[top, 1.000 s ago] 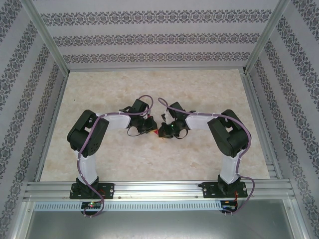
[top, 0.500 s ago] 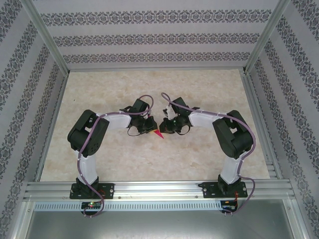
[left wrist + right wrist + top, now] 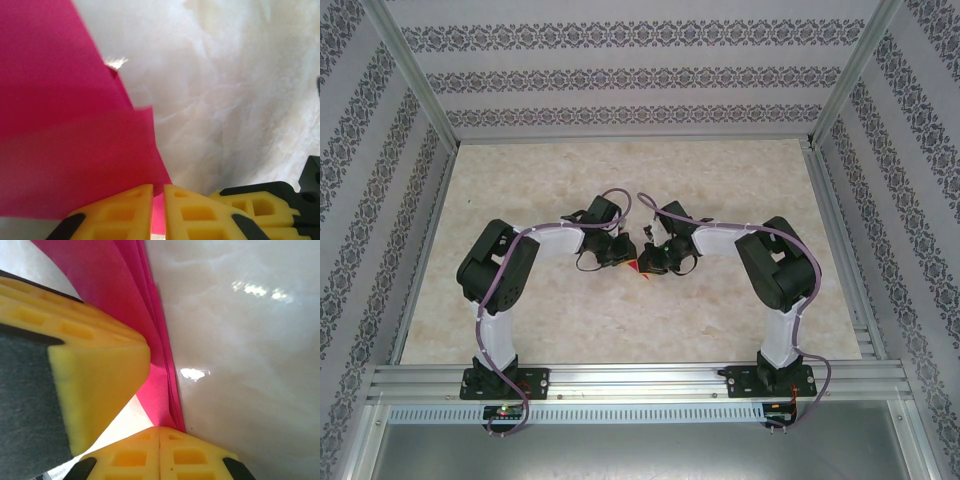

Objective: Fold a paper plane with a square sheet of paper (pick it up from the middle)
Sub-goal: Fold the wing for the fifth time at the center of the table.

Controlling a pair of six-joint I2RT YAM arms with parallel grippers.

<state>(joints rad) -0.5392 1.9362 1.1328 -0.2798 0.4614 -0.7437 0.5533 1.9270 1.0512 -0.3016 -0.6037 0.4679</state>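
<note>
The square sheet of paper is folded into magenta-pink layers and lies between both grippers on the table's middle. From above, just a small pink tip peeks out between them. My left gripper is slightly open at the paper's lower edge, with pink showing in the narrow slit between its yellow fingers. My right gripper is shut on the stacked fold edges, which run down into its fingertips. The left gripper's yellow finger sits close beside it.
The cream marble tabletop lies under both arms. Aluminium frame posts and patterned walls close in the back and sides. A metal rail carries the arm bases at the near edge.
The right arm swung slightly outward half a second ago and has come back in. The pink tip between the grippers showed more then and is now mostly covered.
</note>
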